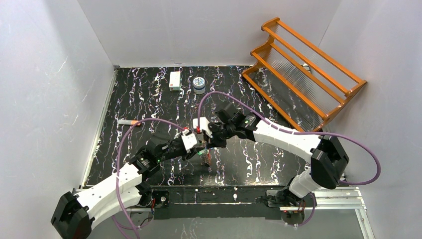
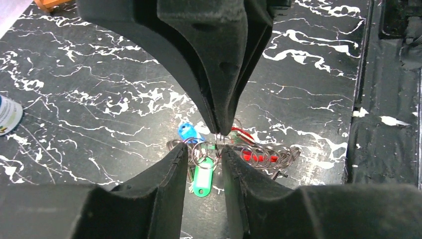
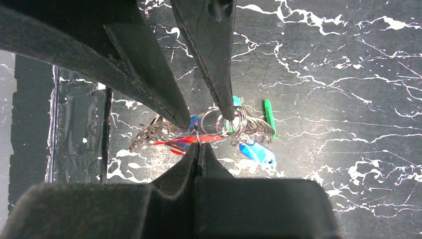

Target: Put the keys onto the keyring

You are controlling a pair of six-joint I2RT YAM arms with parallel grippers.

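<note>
Both grippers meet above the middle of the table, with a tangled bunch of silver rings and keys [image 1: 206, 155] hanging below them. My right gripper [image 3: 199, 145] is shut on a thin wire of the keyring [image 3: 154, 132]. In the left wrist view it comes down from above [image 2: 221, 130]. My left gripper [image 2: 203, 152] faces it with jaws apart, a small ring and the green key [image 2: 203, 175] showing in the gap. A blue key [image 2: 188, 132] and red keys [image 2: 259, 157] hang in the same bunch. No key blades show among the rings.
An orange wooden rack [image 1: 303, 69] leans at the back right. A white box [image 1: 174, 80] and a small round tin [image 1: 199, 84] stand near the back wall. A thin pen-like stick [image 1: 128, 121] lies at the left. The metal base rail [image 1: 234, 196] runs along the near edge.
</note>
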